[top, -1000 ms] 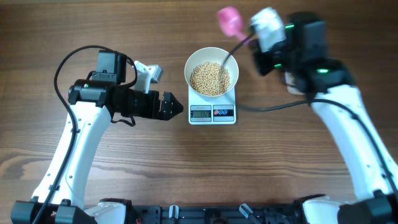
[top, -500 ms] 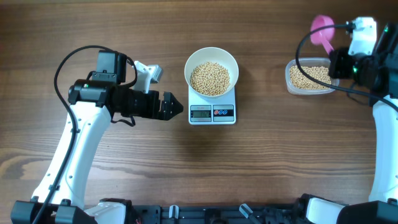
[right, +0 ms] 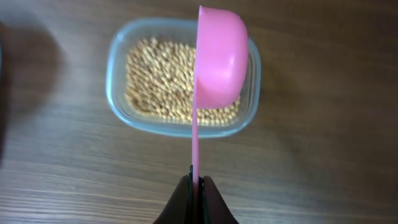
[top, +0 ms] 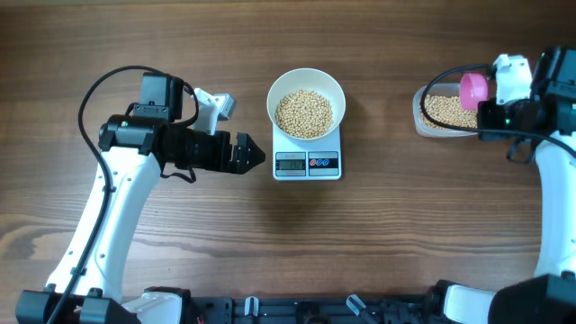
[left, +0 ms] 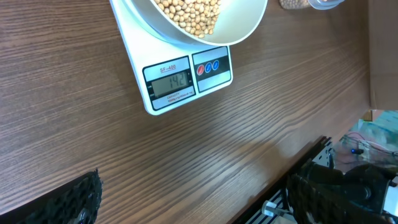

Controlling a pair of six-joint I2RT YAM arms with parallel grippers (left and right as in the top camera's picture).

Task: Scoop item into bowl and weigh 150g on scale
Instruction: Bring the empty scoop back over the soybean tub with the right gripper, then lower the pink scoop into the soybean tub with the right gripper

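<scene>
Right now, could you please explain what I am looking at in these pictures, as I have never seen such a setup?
These are two robot arms at a wooden table. One picture looks down from above; the other two come from cameras on each wrist. In the middle a white bowl of beans sits on a small scale. At the right a clear tub holds more beans. The right claw is shut on the handle of a pink scoop, held over the tub. The left claw is open and empty, beside the scale.

Scale point(left: 186, 87) front edge, just ahead of left pincer point(top: 245, 153): small label "SF-400" above display point(left: 170, 83); display digits read "142".
</scene>
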